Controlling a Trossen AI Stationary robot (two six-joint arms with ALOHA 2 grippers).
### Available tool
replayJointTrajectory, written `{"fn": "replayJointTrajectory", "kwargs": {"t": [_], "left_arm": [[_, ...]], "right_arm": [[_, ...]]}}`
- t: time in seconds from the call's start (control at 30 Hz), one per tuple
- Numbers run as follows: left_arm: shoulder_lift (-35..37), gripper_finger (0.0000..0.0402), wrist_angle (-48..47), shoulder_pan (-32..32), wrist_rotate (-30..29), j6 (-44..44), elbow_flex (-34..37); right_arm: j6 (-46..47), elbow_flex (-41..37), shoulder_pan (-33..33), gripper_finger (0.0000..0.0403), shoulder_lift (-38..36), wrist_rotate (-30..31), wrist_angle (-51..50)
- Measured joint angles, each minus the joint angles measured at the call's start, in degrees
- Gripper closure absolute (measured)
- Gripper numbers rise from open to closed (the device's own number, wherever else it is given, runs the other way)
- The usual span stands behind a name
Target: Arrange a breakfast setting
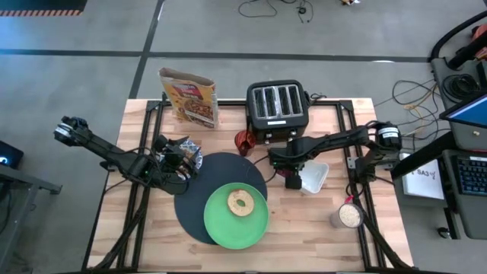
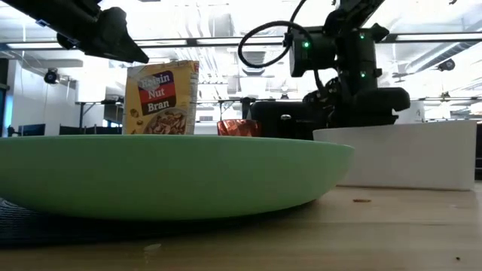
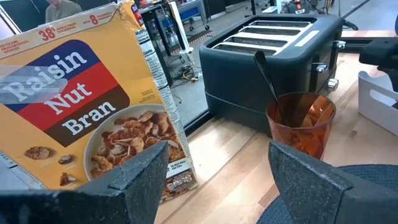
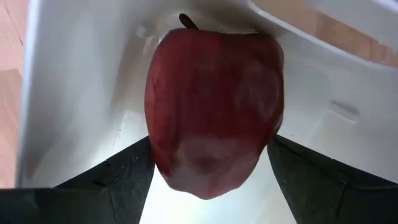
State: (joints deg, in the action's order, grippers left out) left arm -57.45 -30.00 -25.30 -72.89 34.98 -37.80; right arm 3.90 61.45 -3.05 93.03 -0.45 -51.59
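Start at your right gripper (image 4: 211, 162): its fingers (image 4: 118, 180) stand spread wide on either side of the dark-red apple (image 4: 214, 112), close against its flanks, but whether they actually press it you cannot tell. The apple lies dead ahead between them, inside the white tray (image 4: 81, 74), its stem pointing away from the wrist, so its long axis runs along the reach. It looks glossy, smooth and round, likely to slip unless you close across its widest part.

In the high view this gripper (image 1: 293, 176) sits right of centre, at the tray (image 1: 318, 176), just below the black toaster (image 1: 278, 106). The right arm is plainly the nearer one.

Left of centre, the left gripper (image 1: 173, 160) hovers with fingers released and empty at the black mat (image 1: 199, 204)'s upper-left edge, facing the cereal box (image 3: 81, 106) and an orange cup (image 3: 301, 121) holding a dark spoon (image 3: 268, 74).

The green plate (image 1: 228, 224) with the bagel (image 1: 242, 203) lies lower centre on the mat.
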Motion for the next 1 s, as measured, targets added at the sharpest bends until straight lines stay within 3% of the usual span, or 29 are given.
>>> {"fn": "replayJointTrajectory", "kwargs": {"t": [0.53, 0.73, 1.0], "left_arm": [[0.0, 0.0143, 0.0, 0.0, 0.0, 0.0, 0.0], [0.0, 0.0143, 0.0, 0.0, 0.0, 0.0, 0.0], [0.0, 0.0143, 0.4, 0.0, 0.0, 0.0, 0.1]], "right_arm": [[0.7, 0.0, -0.4, 0.0213, -8.9, 1.2, -0.5], [1.9, 0.0, -0.4, 0.0216, -15.5, 6.5, -2.1], [8.6, 0.0, 1.1, 0.0216, -22.0, 4.9, 6.3]]}}
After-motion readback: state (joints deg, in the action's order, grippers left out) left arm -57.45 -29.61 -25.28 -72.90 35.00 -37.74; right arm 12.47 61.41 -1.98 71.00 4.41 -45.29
